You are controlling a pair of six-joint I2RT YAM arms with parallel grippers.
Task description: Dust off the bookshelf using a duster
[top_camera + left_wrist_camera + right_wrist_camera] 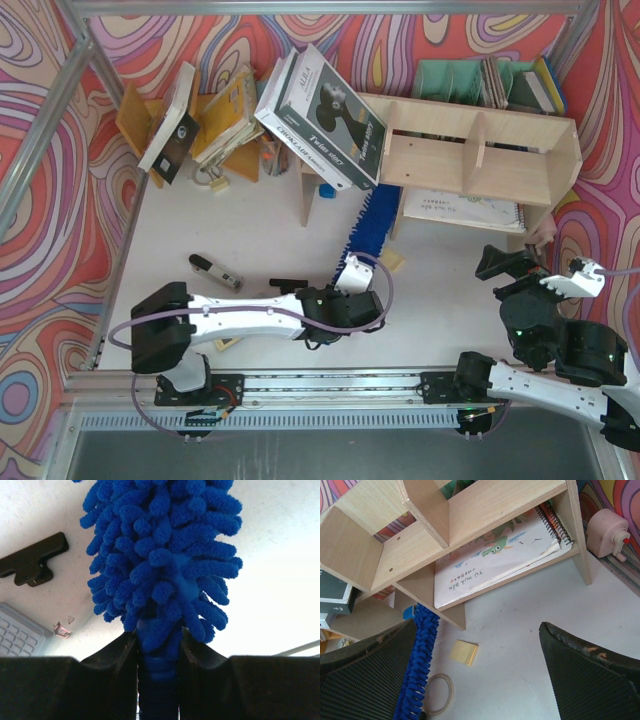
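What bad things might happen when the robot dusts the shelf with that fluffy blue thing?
The big box leans tilted at the left end of the bookshelf, right by the duster; a sweep might tip it. The fluffy strands might catch the wire binding of the spiral notebook on the bottom shelf. The left gripper pinches only the duster's base, so it may wobble.

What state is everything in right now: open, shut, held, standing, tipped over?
Duster: held by its handle end.
Left gripper: shut on the duster.
Right gripper: open, empty.
Bookshelf: standing upright.
Notebook: closed, lying flat on the lower shelf.
Box: tilted, leaning on the bookshelf's left end.
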